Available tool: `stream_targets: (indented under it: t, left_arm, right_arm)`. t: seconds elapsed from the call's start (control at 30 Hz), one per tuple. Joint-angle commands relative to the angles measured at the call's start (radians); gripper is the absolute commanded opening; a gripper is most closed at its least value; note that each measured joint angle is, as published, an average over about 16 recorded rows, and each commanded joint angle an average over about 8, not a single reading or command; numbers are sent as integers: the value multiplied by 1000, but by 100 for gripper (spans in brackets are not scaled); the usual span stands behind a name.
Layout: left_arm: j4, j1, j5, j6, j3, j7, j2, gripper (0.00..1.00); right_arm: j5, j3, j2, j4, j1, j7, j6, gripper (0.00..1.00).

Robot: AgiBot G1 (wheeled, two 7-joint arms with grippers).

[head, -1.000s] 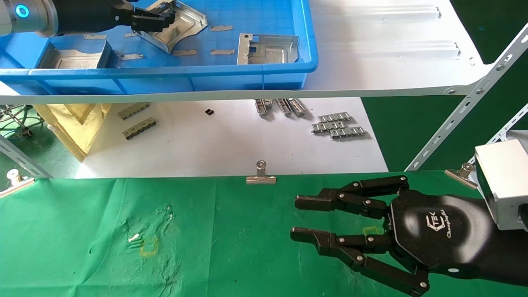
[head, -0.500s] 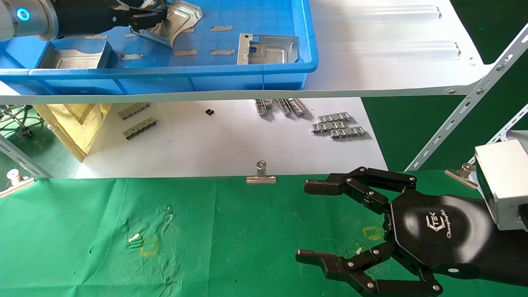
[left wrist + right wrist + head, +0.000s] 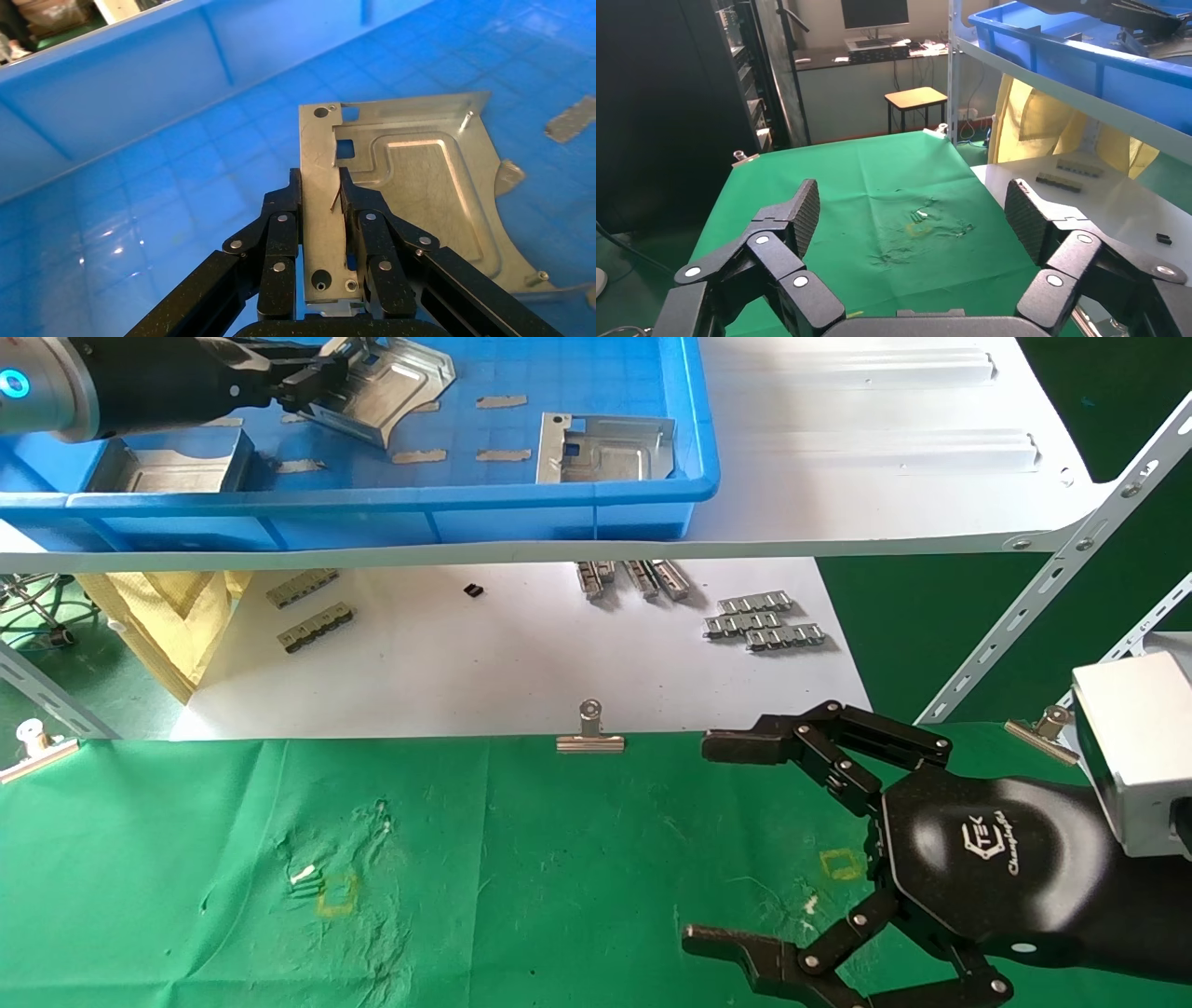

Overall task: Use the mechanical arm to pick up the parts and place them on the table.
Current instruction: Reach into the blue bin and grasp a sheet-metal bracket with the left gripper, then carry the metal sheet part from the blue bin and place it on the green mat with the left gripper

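My left gripper [image 3: 321, 379] is inside the blue bin [image 3: 559, 500] on the shelf. It is shut on the bent-up edge of a silver stamped part [image 3: 396, 384]. In the left wrist view the fingers [image 3: 281, 210] pinch that edge, and the part [image 3: 422, 182] hangs tilted over the bin floor. Two more parts lie in the bin, one at the right [image 3: 605, 449] and one at the left [image 3: 168, 467]. My right gripper [image 3: 712, 845] is wide open and empty, well above the green table [image 3: 186, 859]. The right wrist view shows the same [image 3: 914, 210].
The white shelf [image 3: 885, 458] carries the bin, with slanted struts [image 3: 1052, 579] at the right. Below it, ridged metal strips [image 3: 764, 621] lie on a white sheet. Binder clips [image 3: 589, 733] hold the cloth's far edge. Yellow squares [image 3: 843, 864] [image 3: 337, 894] mark the cloth.
My right gripper's fingers have spread from nearly closed to wide open. My left gripper has drawn the held part a little to the left and away within the bin.
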Motion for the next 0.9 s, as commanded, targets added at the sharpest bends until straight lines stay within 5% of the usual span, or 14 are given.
stream_targets:
  t: [0.03, 0.37, 0.63, 0.9]
  left_arm:
    - [-4, -1, -6, 12, -4, 3, -7, 0]
    - [-43, 6, -90, 205, -60, 74, -81, 0]
    - [-103, 44, -168, 561, -103, 188, -157, 0]
    - [-318, 182, -313, 728, -108, 251, -251, 0]
  right_arm:
    - [0, 0, 0, 0, 0, 0, 0, 100]
    - [0, 0, 0, 0, 0, 0, 0, 100]
    - [0, 0, 0, 0, 0, 0, 0, 100]
    - [0, 0, 0, 0, 0, 0, 0, 100]
